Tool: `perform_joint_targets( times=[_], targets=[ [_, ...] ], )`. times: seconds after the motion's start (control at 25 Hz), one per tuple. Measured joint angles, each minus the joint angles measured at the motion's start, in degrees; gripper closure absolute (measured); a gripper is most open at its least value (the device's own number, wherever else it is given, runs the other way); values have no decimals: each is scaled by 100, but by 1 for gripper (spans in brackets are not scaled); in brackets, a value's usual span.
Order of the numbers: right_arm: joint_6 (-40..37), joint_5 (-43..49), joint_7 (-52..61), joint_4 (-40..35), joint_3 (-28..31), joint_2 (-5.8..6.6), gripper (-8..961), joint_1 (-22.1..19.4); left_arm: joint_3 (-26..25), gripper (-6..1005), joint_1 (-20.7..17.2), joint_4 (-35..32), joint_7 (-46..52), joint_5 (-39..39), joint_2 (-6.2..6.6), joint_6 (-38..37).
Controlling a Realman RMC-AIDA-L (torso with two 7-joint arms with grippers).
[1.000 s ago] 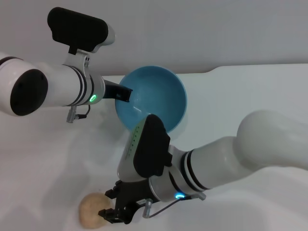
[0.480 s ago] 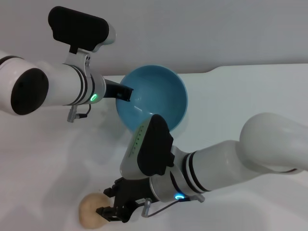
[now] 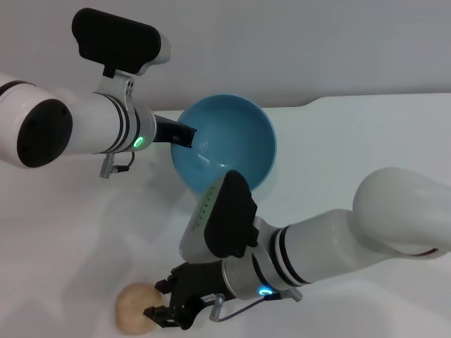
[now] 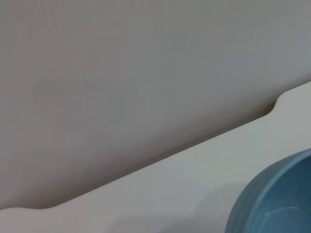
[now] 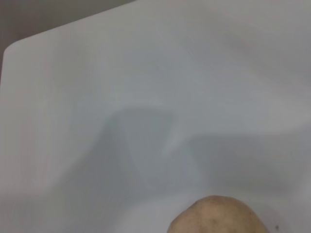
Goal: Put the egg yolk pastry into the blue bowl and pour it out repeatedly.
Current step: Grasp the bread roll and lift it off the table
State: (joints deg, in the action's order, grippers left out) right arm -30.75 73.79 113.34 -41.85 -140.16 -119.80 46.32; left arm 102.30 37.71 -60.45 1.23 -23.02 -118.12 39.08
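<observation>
Right pincer (image 3: 161, 315) partly open at pastry (image 3: 134, 307) on bench (image 3: 63, 246); close gently, centred, before lifting toward bowl (image 3: 225, 144) gripped at rim by left pincer (image 3: 184, 135)

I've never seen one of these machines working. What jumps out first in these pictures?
The blue bowl stands out at the back middle of the white table, tipped toward the camera, with the left gripper at its rim. At the front, the right gripper is down beside the egg yolk pastry, a small tan ball lying on the table outside the bowl.
</observation>
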Motion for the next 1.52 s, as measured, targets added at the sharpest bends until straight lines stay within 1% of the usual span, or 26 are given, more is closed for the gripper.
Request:
perform_joint_targets(
  times=[0.32, 0.76, 1.2, 1.52],
  targets=[
    [6, -258, -37, 156, -139, 0, 626, 35, 37, 993, -4, -2, 0, -10, 0, 3],
    [127, -389, -199, 237, -143, 0, 681, 38, 61, 994, -1, -12, 0, -22, -9, 3],
    [140, -454, -421, 259, -117, 0, 775, 65, 62, 993, -49, -63, 0, -29, -9, 3],
    [149, -454, -499, 271, -138, 0, 906, 88, 62, 994, -53, -64, 0, -17, 5, 3]
  ],
)
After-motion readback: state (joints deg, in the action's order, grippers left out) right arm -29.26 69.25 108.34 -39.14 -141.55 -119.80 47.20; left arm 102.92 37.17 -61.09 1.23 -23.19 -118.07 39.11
